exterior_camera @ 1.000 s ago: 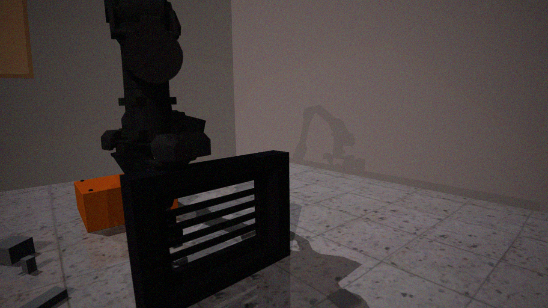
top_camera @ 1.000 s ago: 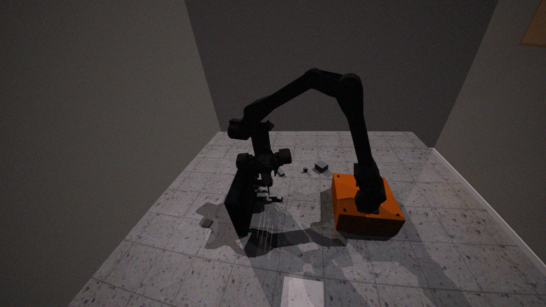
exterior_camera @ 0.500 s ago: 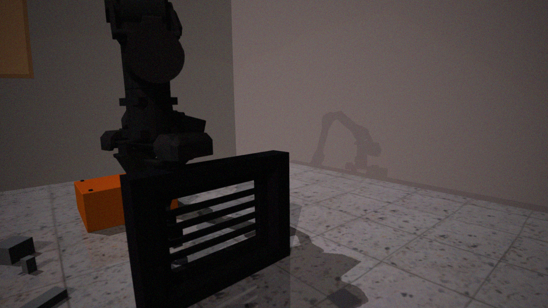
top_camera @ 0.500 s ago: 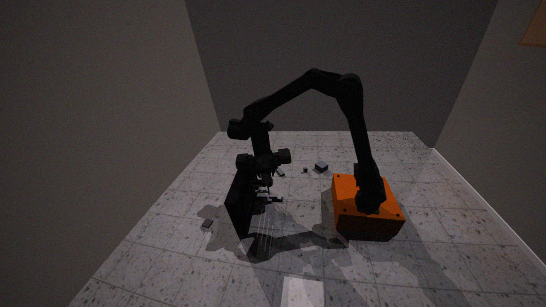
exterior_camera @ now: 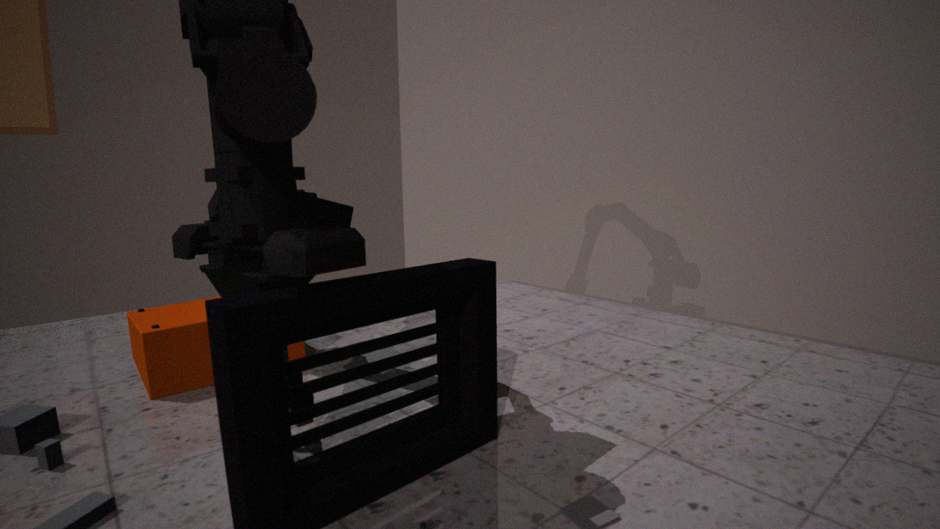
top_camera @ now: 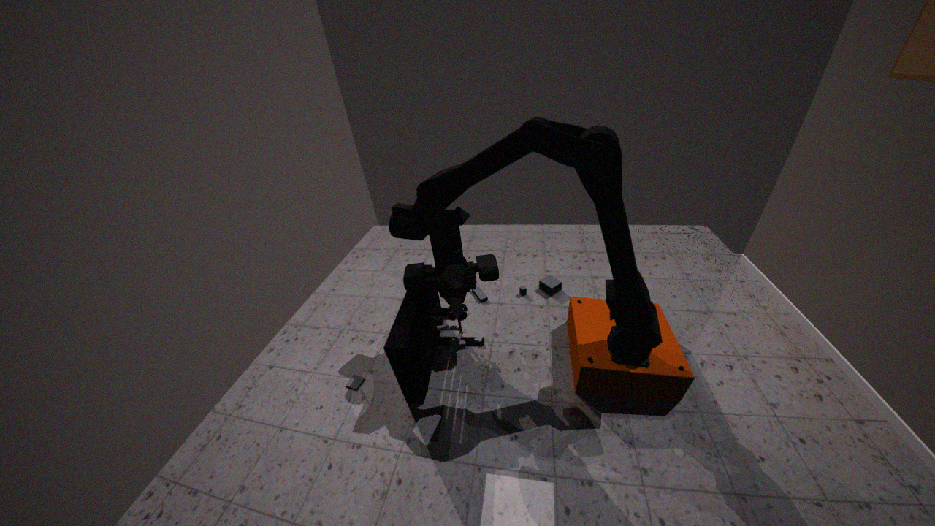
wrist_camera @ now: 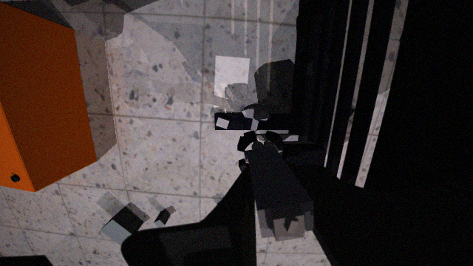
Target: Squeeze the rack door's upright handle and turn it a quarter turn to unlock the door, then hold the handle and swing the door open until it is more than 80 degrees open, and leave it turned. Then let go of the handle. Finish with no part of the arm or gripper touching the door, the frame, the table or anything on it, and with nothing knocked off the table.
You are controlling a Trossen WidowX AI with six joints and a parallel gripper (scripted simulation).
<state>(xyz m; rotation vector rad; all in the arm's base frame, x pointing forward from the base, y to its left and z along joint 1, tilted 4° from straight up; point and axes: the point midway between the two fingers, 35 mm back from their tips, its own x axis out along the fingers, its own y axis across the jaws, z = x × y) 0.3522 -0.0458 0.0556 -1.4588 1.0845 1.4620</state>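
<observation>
Gripper (top_camera: 455, 297) (exterior_camera: 252, 283) (wrist_camera: 266, 170): pointing down on the arm-base side of the rack frame; its fingers are drawn in and, as judged from the wrist view, closed about the handle. Firmness of grip cannot be confirmed.
Handle (top_camera: 458, 313) (exterior_camera: 302, 401) (wrist_camera: 277, 181): upright, just in front of the frame, on its arm-base side, beneath the gripper.
Handle turn: no completed quarter turn can be confirmed; treat as pending.
Door (exterior_camera: 371, 345) (wrist_camera: 350, 74): barred panel, lying in line with the frame; appears shut.
Rack frame (top_camera: 402, 340) (exterior_camera: 473, 342) (wrist_camera: 425, 148): landmark; standing upright.
Orange base (top_camera: 588, 326) (exterior_camera: 174, 348) (wrist_camera: 48, 111): well apart from the frame, on its handle side.
Larger block (top_camera: 550, 286) (exterior_camera: 29, 428) (wrist_camera: 127, 222): off the frame's handle end, beside the smaller block (top_camera: 522, 291) (exterior_camera: 49, 453) (wrist_camera: 164, 215); both on the table.
Progress: early; grasp stage apparently reached.
Remaining: quarter turn, swing beyond 80 degrees, release, withdrawal clear of all parts.
Caution: a loose grip could slip during rotation.
</observation>
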